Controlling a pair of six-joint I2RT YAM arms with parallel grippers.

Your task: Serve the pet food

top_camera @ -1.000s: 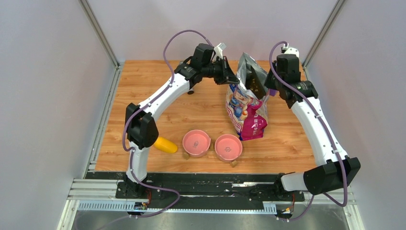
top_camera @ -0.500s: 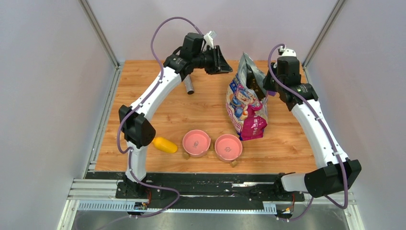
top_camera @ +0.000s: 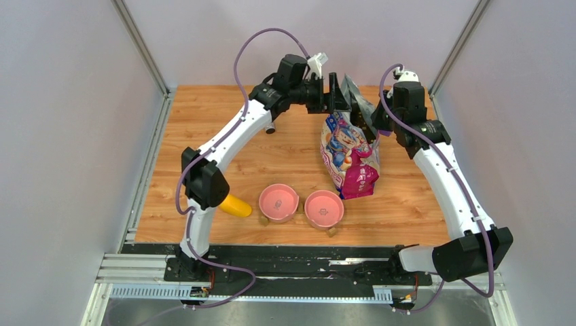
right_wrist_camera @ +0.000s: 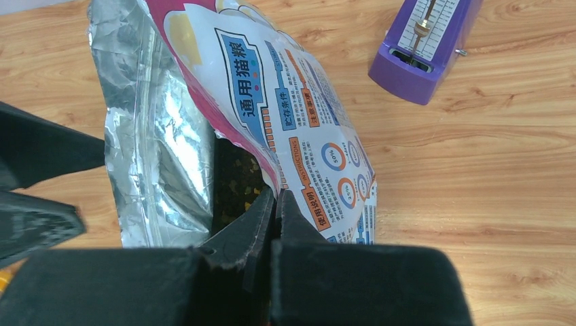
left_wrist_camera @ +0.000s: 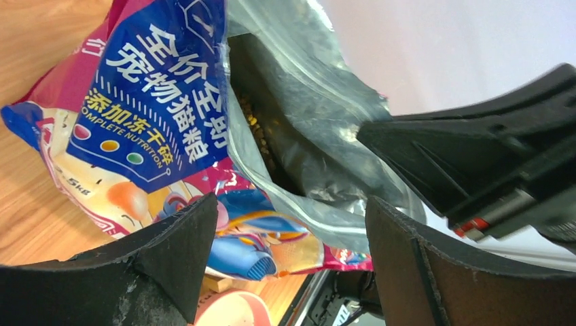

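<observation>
Surface: wood grain, carries all items.

Bag: glossy pink and blue with cartoon print and a foil lining. It stands upright between the two grippers with its mouth open at the top.

Left gripper: fingers spread wide, nothing held. It sits at the left side of the bag's top. In the left wrist view the foil mouth lies ahead of the gap between the fingers. Cannot tell if either finger touches the foil.

Right gripper: closed tight, pinching the bag's printed wall at the rim on the right side of the mouth.

Pink bowls: side by side, almost touching. They sit well apart from both grippers, toward the arm bases, just beside the foot of the bag.

Purple device: box-shaped, on the surface beyond the right gripper, apart from the bag.

Yellow scoop: lies far back from the left gripper, partly hidden by the left arm's elbow, near the left bowl.

Pet food: small dark brown pellets inside the bag, seen through the open mouth. They lie just ahead of the right gripper's tips and beyond the left gripper's open fingers.
</observation>
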